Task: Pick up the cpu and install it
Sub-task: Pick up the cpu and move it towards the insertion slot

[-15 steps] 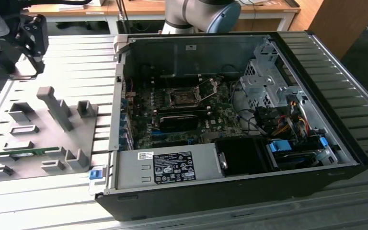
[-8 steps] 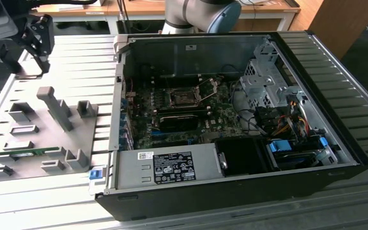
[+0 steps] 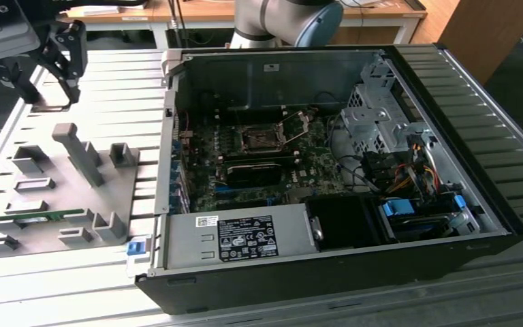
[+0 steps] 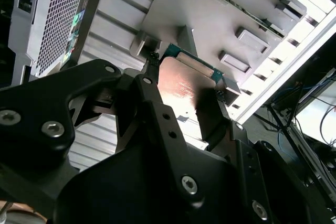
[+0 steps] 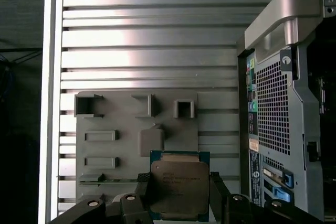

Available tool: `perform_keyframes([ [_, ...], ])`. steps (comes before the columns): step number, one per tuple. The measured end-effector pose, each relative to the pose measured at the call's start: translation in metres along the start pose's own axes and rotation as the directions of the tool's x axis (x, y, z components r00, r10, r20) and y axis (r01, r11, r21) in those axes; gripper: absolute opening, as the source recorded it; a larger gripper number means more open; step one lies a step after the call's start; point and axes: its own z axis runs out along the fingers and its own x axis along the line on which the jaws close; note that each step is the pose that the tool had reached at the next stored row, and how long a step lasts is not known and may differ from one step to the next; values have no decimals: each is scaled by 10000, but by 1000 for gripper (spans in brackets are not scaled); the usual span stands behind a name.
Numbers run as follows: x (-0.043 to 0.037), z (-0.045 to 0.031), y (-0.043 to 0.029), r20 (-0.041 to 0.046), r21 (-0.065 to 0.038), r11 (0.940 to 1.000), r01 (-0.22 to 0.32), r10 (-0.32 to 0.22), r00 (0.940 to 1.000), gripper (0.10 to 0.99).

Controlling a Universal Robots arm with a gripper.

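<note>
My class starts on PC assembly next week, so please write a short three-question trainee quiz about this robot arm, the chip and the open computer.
1. True or false: the chip is already seated in the board's socket.
2. What is between the fingers of the gripper? A nothing; B the chip; C a screwdriver.
3. Fill in: in the exterior view, the grey plate with blocks lies on the ____ of the computer case.

Key: 1 false, the gripper holds it outside the case; 2 B; 3 left.
</note>
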Motion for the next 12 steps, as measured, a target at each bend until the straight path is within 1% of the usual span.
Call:
perform_keyframes([
  [12,-165,0,11,0,-1,10000,0,0,10000,537],
])
